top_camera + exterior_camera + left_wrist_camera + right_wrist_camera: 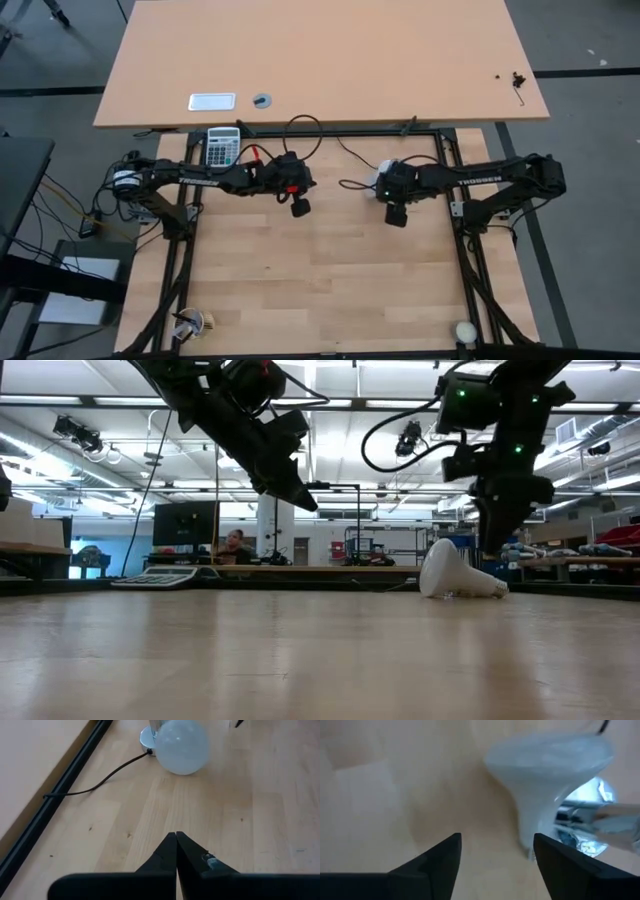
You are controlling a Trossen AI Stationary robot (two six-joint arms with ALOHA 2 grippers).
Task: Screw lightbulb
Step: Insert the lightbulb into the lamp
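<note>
The white lightbulb (455, 575) lies on its side on the wooden table, by the table's far edge. Its dome (182, 745) faces my left gripper. Its narrow end (532, 822) is at the silver socket (585, 827), which has a black cord (100, 782); whether it sits in the socket I cannot tell. My right gripper (495, 852) hangs open over the table just beside the bulb's narrow end, fingers pointing steeply down, nothing between them. My left gripper (176, 842) is shut and empty, raised above the table to the bulb's left (300, 208).
A calculator (223, 147) lies at the far left by the black frame rail (180, 270). A cream ball (465, 331) sits at the near right corner and a small object (190, 322) at the near left. A person (235, 545) sits in the room beyond.
</note>
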